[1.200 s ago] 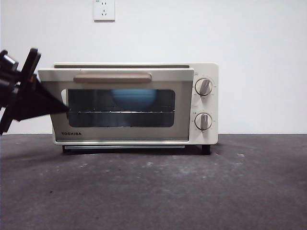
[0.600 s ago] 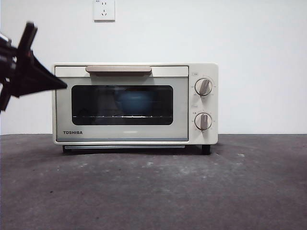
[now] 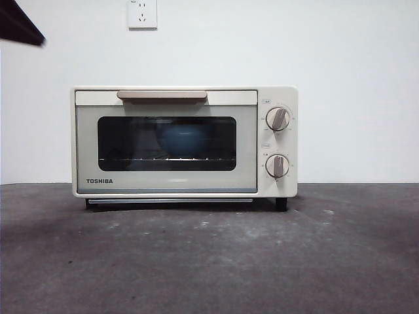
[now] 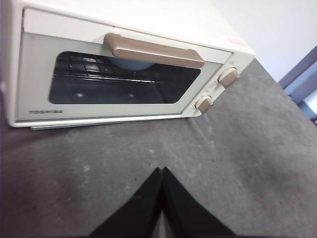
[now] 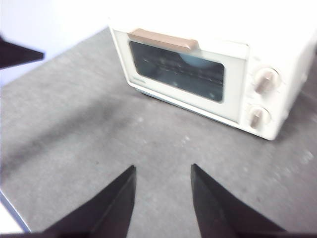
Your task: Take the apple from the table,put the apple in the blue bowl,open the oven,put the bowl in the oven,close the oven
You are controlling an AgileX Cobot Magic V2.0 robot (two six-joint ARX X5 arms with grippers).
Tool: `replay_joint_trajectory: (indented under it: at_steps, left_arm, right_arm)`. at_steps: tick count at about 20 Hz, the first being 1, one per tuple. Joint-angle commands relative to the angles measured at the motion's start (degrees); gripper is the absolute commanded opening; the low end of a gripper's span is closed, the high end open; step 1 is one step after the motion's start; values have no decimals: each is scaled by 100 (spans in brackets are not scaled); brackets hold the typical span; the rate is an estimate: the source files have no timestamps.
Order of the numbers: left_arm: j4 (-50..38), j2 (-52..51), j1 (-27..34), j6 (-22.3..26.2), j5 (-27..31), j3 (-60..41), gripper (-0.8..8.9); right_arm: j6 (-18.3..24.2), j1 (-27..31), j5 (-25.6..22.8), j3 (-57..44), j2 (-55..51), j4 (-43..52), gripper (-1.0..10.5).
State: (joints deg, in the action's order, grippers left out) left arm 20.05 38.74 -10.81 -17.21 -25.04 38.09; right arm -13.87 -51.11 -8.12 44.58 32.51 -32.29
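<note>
The cream oven (image 3: 183, 140) stands on the table (image 3: 209, 261) with its door closed flat. Through the dark glass the blue bowl (image 3: 182, 139) shows on the rack inside; the left wrist view shows its rim (image 4: 130, 63) behind the beige handle (image 4: 153, 51). The apple is hidden. My left gripper (image 4: 162, 172) is shut and empty, held above the table in front of the oven; in the front view it is a black tip (image 3: 26, 31) in the upper left corner. My right gripper (image 5: 163, 171) hangs open and empty, farther back from the oven (image 5: 198, 74).
Two round knobs (image 3: 277, 119) (image 3: 277, 165) sit on the oven's right panel. A wall socket (image 3: 142, 13) is on the white wall behind. In the right wrist view the other arm's black tip (image 5: 20, 53) shows, and the table's edge (image 5: 10, 208) lies close by.
The oven door went from slightly ajar to fully closed. My left gripper then rose and drew away from the oven's left side to the upper left corner.
</note>
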Motion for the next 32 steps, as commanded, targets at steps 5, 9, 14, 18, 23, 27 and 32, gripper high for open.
replay_joint_trajectory:
  at_steps: [5,9,14,18,23,27,32]
  left_arm:
    - [1165,-1268,-68,162,321,87,7]
    - [1641,-1648,-68,219,330,87,7]
    - [1943,-1751,-68,308,363,87,7]
    - [1908,-1751,-68,306,363,87,7]
    - [1904,-1751,-68,304,363,87,7]
    - [1897,-1751,-68,304,363,87,7]
    - [1897,-1749,-68,304,363,87,7]
  right_arm:
    - [85,-68,544,-754,33,1043,160]
    - [85,-68,551,-1119,59,1816,22]
    - [85,-66,387,-1279,151,2293,5]
    - [83,-68,87,-1279,192,2267,5]
    - [85,-66,44,-1276,173,2321,5]
    - [85,-66,44,-1276,24,2328,5]
    - [85,-66,52,-1276,-133,2326,5]
